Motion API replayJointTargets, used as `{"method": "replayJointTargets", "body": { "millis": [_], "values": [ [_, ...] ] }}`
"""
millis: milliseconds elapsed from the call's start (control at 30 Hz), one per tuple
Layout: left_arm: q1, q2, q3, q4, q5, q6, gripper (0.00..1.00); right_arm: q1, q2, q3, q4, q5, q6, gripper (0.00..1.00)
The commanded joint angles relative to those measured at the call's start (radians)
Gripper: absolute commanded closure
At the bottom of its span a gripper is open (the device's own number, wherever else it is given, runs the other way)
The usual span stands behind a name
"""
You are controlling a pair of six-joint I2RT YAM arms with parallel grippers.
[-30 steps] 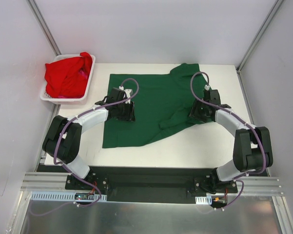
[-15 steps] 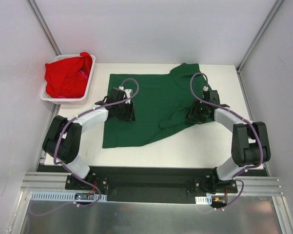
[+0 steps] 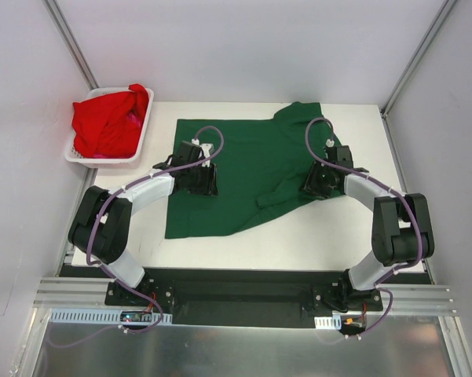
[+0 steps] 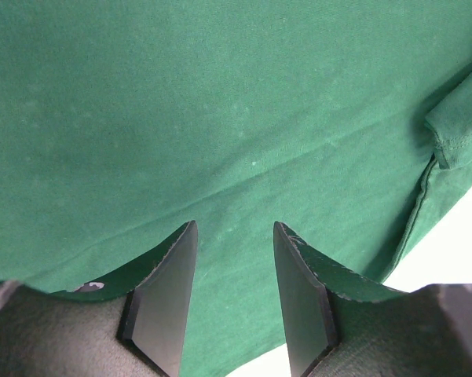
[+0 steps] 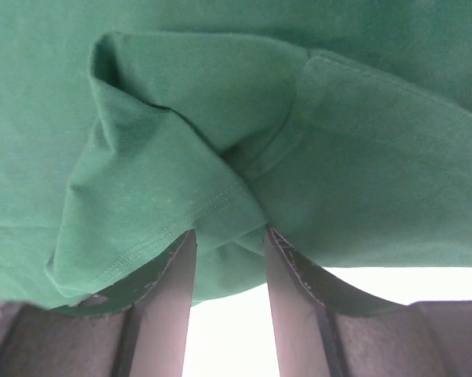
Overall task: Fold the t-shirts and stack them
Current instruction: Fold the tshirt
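The dark green t-shirt [image 3: 243, 157] lies spread on the white table, its right side bunched into a fold [image 3: 279, 192]. My left gripper [image 3: 206, 182] rests over the shirt's left half. In the left wrist view it [image 4: 234, 228] is open, with flat green cloth [image 4: 220, 118] beneath and nothing between the fingers. My right gripper [image 3: 310, 187] is at the shirt's right edge. In the right wrist view it [image 5: 229, 232] is open, its tips touching a doubled hem fold [image 5: 165, 196] that reaches into the gap. A bright red t-shirt [image 3: 106, 122] is heaped in the basket.
The white slotted basket [image 3: 102, 160] stands at the table's far left corner, against the left wall. Bare white table [image 3: 298, 236] shows in front of the green shirt and along its right side. Metal frame posts rise at the back corners.
My right gripper has crept a little left onto the shirt's folded edge and its jaws have narrowed. The left arm and the shirts have not moved.
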Motion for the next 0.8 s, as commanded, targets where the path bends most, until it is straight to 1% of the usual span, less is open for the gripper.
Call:
{"method": "replayJointTargets", "body": {
  "millis": [0,100,133,167,200,267,300,367,400,467,533,600,700,767],
  "values": [
    [0.012,-0.041,0.015,-0.001,-0.008,0.016,0.57,-0.004,0.008,0.031,0.014,0.012,-0.015,0.57],
    [0.016,-0.041,0.015,-0.001,-0.008,0.016,0.57,-0.004,0.014,0.034,0.012,0.018,-0.019,0.58],
    [0.014,-0.041,0.015,-0.001,-0.009,0.016,0.57,-0.005,0.016,0.036,0.012,0.016,-0.021,0.61],
    [0.014,-0.041,0.016,-0.001,-0.008,0.016,0.57,-0.004,0.017,0.037,0.012,0.015,-0.019,0.65],
    [0.014,-0.041,0.015,-0.001,-0.009,0.016,0.56,-0.005,0.019,0.037,0.012,0.016,-0.021,0.72],
    [0.014,-0.041,0.013,-0.001,-0.011,0.016,0.57,-0.004,0.023,0.037,0.015,0.016,-0.022,0.78],
    [0.014,-0.041,0.013,-0.002,-0.009,0.016,0.57,-0.004,0.025,0.037,0.015,0.016,-0.024,0.84],
    [0.016,-0.045,0.01,-0.001,-0.012,0.015,0.57,-0.005,0.023,0.037,0.015,0.018,-0.027,0.89],
    [0.016,-0.047,0.008,-0.001,-0.015,0.016,0.56,-0.004,0.022,0.037,0.017,0.019,-0.027,0.94],
    [0.016,-0.056,0.004,-0.001,-0.02,0.016,0.57,-0.004,0.02,0.037,0.017,0.018,-0.027,0.98],
    [0.016,-0.073,-0.007,-0.002,-0.026,0.015,0.56,-0.004,0.016,0.036,0.017,0.016,-0.03,0.99],
    [0.016,-0.102,-0.034,-0.005,-0.032,0.006,0.53,-0.005,0.014,0.034,0.017,0.015,-0.03,0.99],
    [0.016,-0.188,-0.108,-0.005,-0.06,-0.02,0.47,-0.005,0.009,0.033,0.017,0.016,-0.031,0.99],
    [0.016,-0.266,-0.152,-0.005,-0.104,-0.048,0.44,-0.004,0.009,0.033,0.017,0.015,-0.033,0.99]
  ]
}}
